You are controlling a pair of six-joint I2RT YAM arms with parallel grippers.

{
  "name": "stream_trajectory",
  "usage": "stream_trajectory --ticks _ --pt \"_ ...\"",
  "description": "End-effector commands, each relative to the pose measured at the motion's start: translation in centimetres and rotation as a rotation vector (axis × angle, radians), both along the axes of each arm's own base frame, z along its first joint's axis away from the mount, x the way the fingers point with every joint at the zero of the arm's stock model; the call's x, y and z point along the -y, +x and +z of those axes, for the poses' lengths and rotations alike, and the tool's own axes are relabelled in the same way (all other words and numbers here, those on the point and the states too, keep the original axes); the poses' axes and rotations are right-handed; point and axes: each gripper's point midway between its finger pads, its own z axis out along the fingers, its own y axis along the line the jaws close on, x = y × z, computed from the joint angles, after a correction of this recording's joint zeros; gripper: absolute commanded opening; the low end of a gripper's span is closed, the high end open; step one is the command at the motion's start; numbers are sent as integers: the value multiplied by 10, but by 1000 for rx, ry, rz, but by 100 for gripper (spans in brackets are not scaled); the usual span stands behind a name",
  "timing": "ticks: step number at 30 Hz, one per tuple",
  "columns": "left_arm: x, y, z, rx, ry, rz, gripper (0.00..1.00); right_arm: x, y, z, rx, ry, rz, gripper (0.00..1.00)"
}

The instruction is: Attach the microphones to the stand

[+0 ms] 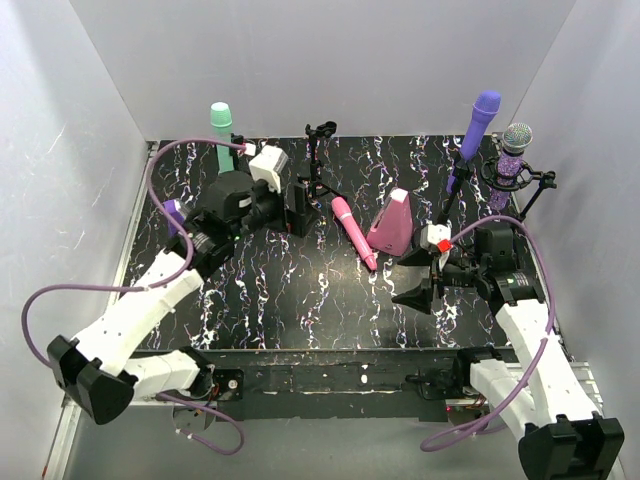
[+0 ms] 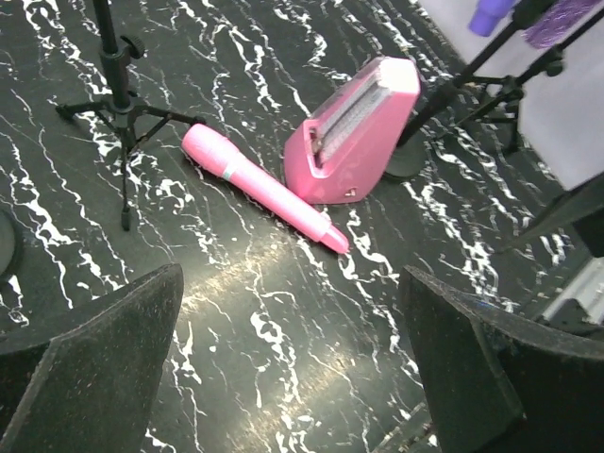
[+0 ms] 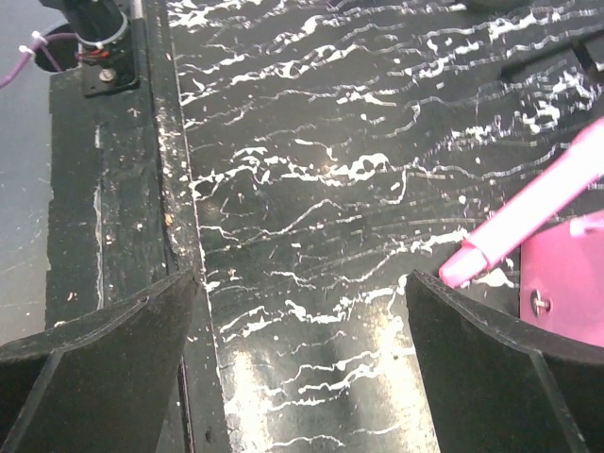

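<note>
The pink microphone (image 1: 353, 232) lies flat on the black marbled table next to a pink wedge block (image 1: 392, 222); it also shows in the left wrist view (image 2: 264, 189), and its tip shows in the right wrist view (image 3: 528, 212). An empty tripod stand (image 1: 318, 165) is behind it. The mint green microphone (image 1: 221, 125), plain purple microphone (image 1: 482, 118) and glittery purple microphone (image 1: 515, 150) each sit upright in stands at the back. My left gripper (image 1: 300, 210) is open and empty, left of the pink microphone. My right gripper (image 1: 412, 280) is open and empty, in front of the wedge.
A purple wedge block (image 1: 173, 213) is partly hidden behind my left arm. White walls enclose the table on three sides. The stands' legs (image 2: 472, 90) spread along the back of the table. The table's front edge (image 3: 142, 236) is below my right gripper.
</note>
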Motion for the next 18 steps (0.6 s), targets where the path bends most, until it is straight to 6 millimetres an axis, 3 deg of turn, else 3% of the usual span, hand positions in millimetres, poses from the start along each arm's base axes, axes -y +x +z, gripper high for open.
stream_trajectory --ticks 1,11,14,18 --pt "-1 27 -27 42 83 77 98 10 6 -10 4 -12 -51 98" --pt "48 86 -77 230 62 -33 98 22 9 -24 49 -63 -91 98" --pt "42 112 -80 280 57 28 98 23 9 -26 53 -72 -86 98" --pt "15 150 -80 295 -22 143 98 24 8 -27 61 -79 -83 98"
